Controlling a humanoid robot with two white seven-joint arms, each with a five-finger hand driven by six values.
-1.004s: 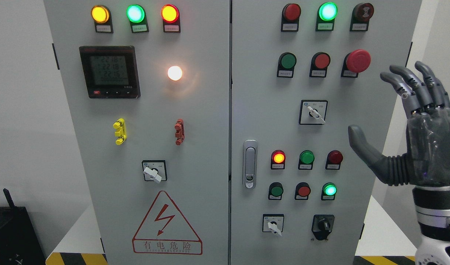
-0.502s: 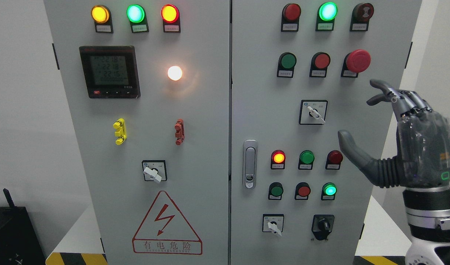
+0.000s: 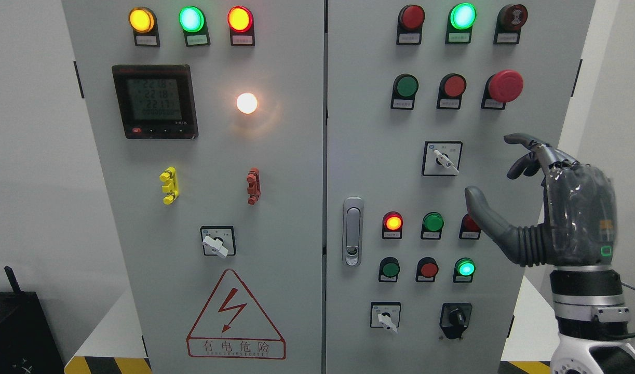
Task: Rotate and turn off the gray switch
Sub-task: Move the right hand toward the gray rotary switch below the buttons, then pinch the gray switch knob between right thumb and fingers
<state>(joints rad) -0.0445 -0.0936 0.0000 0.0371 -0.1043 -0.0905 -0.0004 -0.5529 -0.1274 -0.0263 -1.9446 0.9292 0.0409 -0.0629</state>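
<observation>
grey steel cabinet [image 3: 296,156] with two doors fills the head view; its top and bottom edges are cut off by the frame. the right hand [image 3: 556,208] stands in front of the right door's outer edge, palm toward the panel, grasping nothing: the thumb sticks out to the left and the fingers [image 3: 525,143] curl forward at the tips, loosely bent. the thumb covers part of the dark red lamp [image 3: 469,222] in the lower lamp row. the left hand does not show.

the grey switch [image 3: 442,158] sits on the right door, in a black-edged square plate, just left of the fingers and apart from them; its lever points down to the right. three similar switches show lower down, and which one the task means is not certain. small labels under the lamps are too fine to read. the meter [image 3: 154,101] digits are blurred.

white walls flank the cabinet. yellow-black striped tape [image 3: 107,364] marks the floor at its foot. a black box [image 3: 16,332] is cut off at the lower left corner.
</observation>
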